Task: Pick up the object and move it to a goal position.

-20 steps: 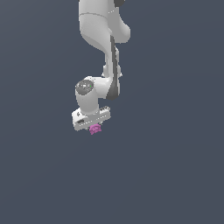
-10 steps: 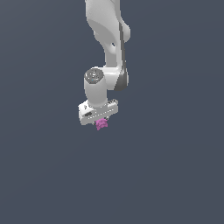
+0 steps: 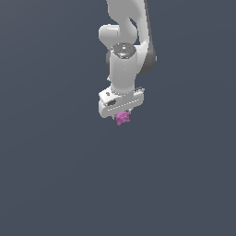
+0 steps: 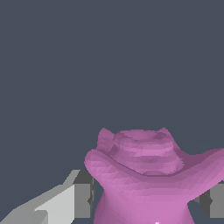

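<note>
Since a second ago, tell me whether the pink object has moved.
Yes. The pink object, clamped in the gripper, has shifted toward the exterior view's right and slightly up in the frame; the pale structure behind the moving arm is a fixed landmark besides the frame itself.

Arm (image 3: 126, 41) cut off at exterior view's upper edge; gripper (image 3: 121, 114) fingers mostly hidden behind the object (image 3: 123, 118), contact not resolvable there; wrist view crops the object (image 4: 148, 175) and both fingers (image 4: 83, 194) at the frame edge.

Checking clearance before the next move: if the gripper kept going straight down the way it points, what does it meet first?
Nothing visible. The gripper is shut on the pink object, and beyond it both views show only plain dark grey background. The path looks free as far as the pictures show, though depth there is unclear.
</note>
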